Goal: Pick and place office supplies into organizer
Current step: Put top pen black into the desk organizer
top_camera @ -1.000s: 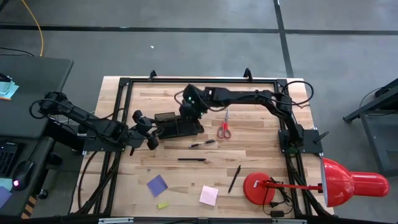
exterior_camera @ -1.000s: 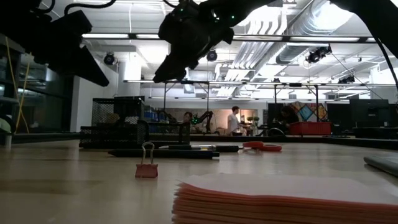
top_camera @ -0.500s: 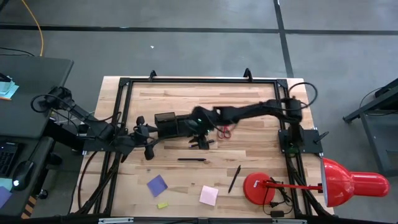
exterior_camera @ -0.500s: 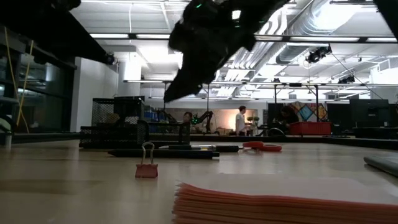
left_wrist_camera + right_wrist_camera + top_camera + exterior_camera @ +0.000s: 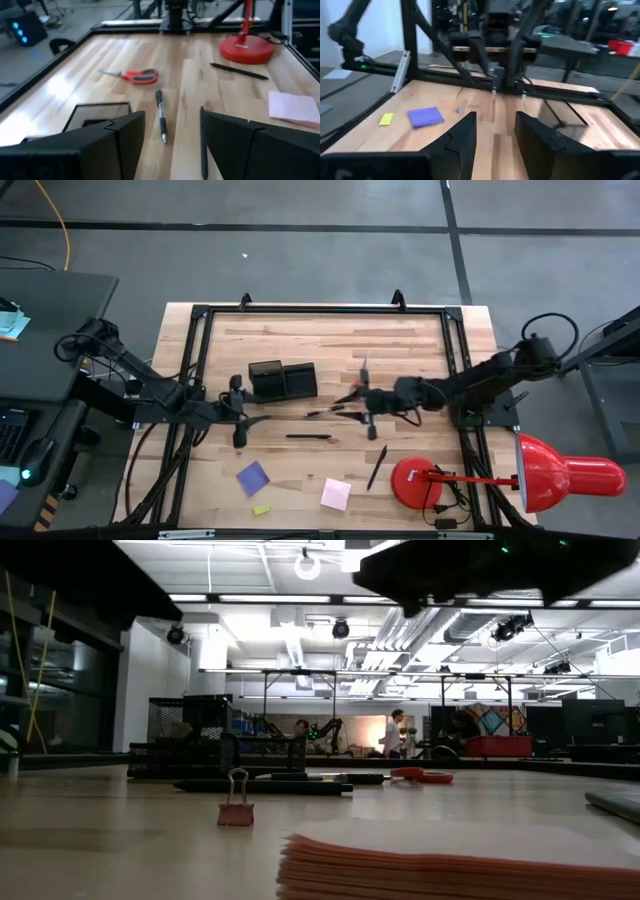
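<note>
Two sets of jaws, both spread with nothing between. On the left gripper [image 5: 172, 125]: fingers wide apart, well above the bench [image 5: 400, 340], just beside the organizer [image 5: 283, 380] and aimed across at a pen [image 5: 161, 115]; probably parked there clear of the other arm. On the right gripper [image 5: 495, 125]: also parted and empty, stretched to mid-bench right of the organizer, drawing back above the scissors [image 5: 132, 76]. From above, scissors mostly lost under that blurred gripper; from the left wrist, plainly flat on the wood, blades away from the organizer, gripped by nothing. From the right wrist, a close look at the blue pad [image 5: 426, 116] and yellow piece [image 5: 386, 118], side by side near the bench's front edge, well apart from the organizer. From above, pink pad [image 5: 336, 493] just right of those, lamp base [image 5: 420, 480] farther right. From bench height only, a small clip [image 5: 236, 810] standing upright, seen in no other view. Supplies all loose on the bench; organizer contents impossible to tell.
</note>
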`<state>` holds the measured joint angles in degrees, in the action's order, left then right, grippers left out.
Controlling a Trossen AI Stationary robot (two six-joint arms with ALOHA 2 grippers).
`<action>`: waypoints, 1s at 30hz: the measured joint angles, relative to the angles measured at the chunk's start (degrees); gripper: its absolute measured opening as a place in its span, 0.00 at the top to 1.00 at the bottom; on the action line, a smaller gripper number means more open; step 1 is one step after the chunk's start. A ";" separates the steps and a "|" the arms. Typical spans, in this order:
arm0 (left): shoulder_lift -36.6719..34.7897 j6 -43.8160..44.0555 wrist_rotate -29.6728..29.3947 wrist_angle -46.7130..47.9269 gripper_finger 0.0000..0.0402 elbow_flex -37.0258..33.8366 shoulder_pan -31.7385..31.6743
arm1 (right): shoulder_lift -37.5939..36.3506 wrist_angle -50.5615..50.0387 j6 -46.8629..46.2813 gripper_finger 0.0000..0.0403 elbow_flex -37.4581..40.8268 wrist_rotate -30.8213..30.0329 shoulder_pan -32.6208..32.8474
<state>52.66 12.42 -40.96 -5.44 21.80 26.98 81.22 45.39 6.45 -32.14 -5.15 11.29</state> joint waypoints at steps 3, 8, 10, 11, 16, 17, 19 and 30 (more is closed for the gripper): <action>3.91 0.66 1.27 -1.91 0.54 0.02 -0.05 | -1.29 2.71 0.95 0.69 3.53 -1.07 1.84; 11.71 3.86 3.63 -5.50 0.54 -0.02 -3.20 | -1.49 2.86 2.62 0.69 6.48 -5.29 3.83; 16.27 2.40 6.27 -10.29 0.54 0.00 -3.76 | -1.49 2.53 4.37 0.69 6.89 -5.58 4.53; 18.81 1.67 6.99 -12.69 0.54 0.00 -3.72 | -1.47 2.49 5.49 0.69 6.89 -5.45 4.98; 28.83 -0.02 7.47 -22.50 0.54 0.00 -3.73 | -1.47 2.74 8.34 0.69 6.88 -6.06 6.73; 30.25 0.00 7.11 -24.02 0.54 -0.02 -3.73 | -1.47 2.59 8.42 0.69 6.88 -6.15 7.12; 32.64 -0.04 7.05 -26.53 0.54 0.02 -3.73 | -1.45 2.03 7.55 0.69 6.86 -6.64 8.03; 40.63 2.97 7.59 -21.00 0.54 4.50 -3.73 | -1.30 2.47 6.32 0.69 6.84 -17.86 13.20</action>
<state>93.29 15.39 -33.37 -26.44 26.30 23.24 79.92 47.86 12.76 -25.30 -23.02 24.49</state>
